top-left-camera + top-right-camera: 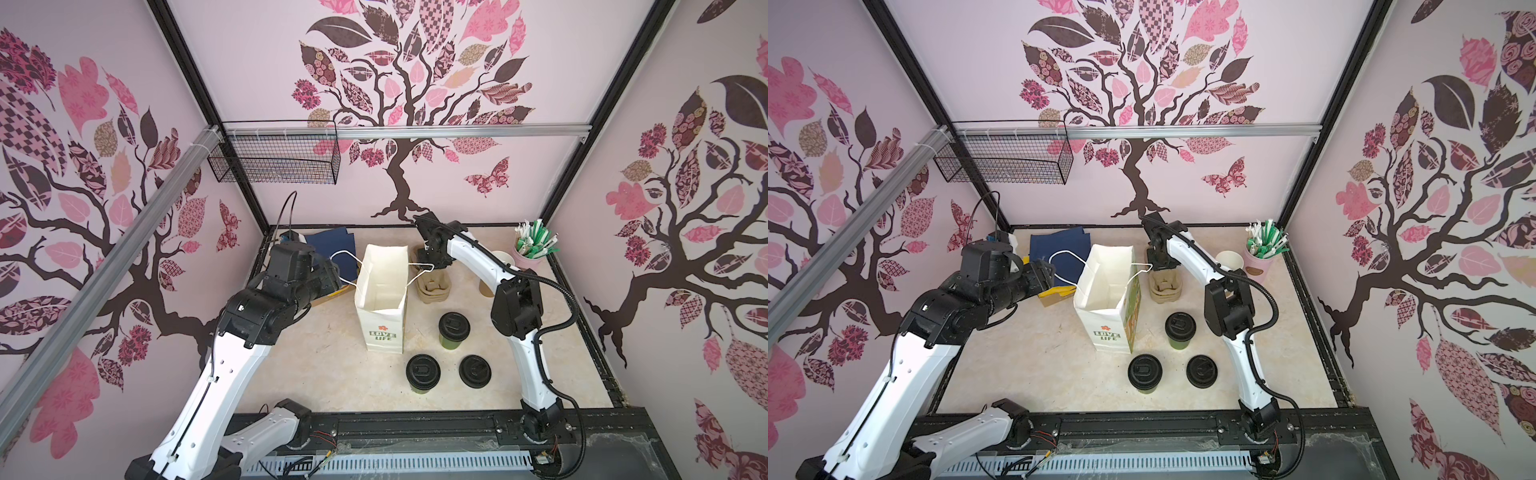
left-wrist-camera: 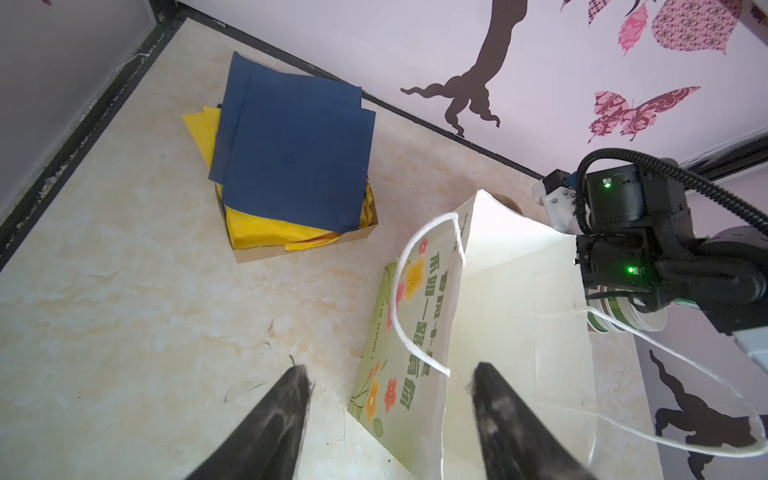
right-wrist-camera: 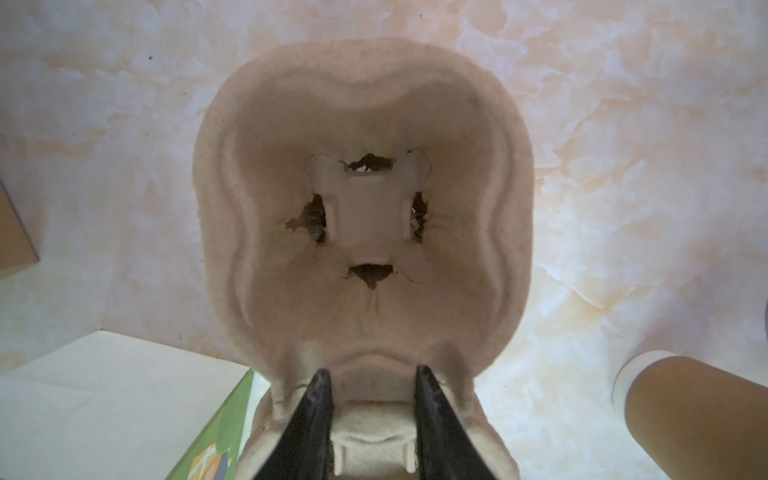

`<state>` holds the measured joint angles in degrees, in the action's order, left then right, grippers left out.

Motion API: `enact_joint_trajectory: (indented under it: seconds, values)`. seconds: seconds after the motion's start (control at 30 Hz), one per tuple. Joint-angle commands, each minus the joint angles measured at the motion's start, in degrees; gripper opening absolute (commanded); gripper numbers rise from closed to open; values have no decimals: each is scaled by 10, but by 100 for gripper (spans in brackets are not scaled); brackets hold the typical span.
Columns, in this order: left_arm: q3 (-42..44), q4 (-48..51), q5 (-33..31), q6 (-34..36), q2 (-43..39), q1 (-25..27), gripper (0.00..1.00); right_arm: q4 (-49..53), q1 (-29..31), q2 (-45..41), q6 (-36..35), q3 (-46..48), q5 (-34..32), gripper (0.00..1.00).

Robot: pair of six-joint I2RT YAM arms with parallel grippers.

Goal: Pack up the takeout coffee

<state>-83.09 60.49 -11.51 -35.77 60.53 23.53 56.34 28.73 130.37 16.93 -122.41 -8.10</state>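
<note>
Pulp carrier (image 3: 374,208), atop a stack right of the paper bag (image 1: 380,326): its middle bridge lies between the narrowed jaws of the right gripper (image 3: 372,370), grip unconfirmed. Left gripper (image 2: 388,368), wide and empty, hovers by the bag's left handle, likely to steady it. Lidded green cups (image 1: 454,328) stand outside, front-right of the bag.

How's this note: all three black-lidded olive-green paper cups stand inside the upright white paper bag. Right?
Not inside: both top views show the three black-lidded olive-green paper cups standing on the table beside the upright white paper bag.
</note>
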Motion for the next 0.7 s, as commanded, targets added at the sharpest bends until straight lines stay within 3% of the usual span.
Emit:
enact_joint_trajectory:
  seconds: [0.0, 0.23, 0.37, 0.53, 0.67]
  values:
    - [-40, 21, 6, 15, -1, -24, 68, 29, 1, -64, 9, -18, -14, 31]
    - [-38, 9, 113, 20, 3, -110, 72, 44, 0, -110, 16, -18, -18, 31]
    - [-8, -40, 236, 13, 13, -163, 76, 58, -2, -142, 15, -19, -28, 31]
    - [12, -95, 352, 24, 41, -169, 81, 83, -4, -184, 22, -18, -32, 31]
    - [33, -110, 380, 39, 52, -169, 83, 106, -4, -232, 25, 15, -45, 31]
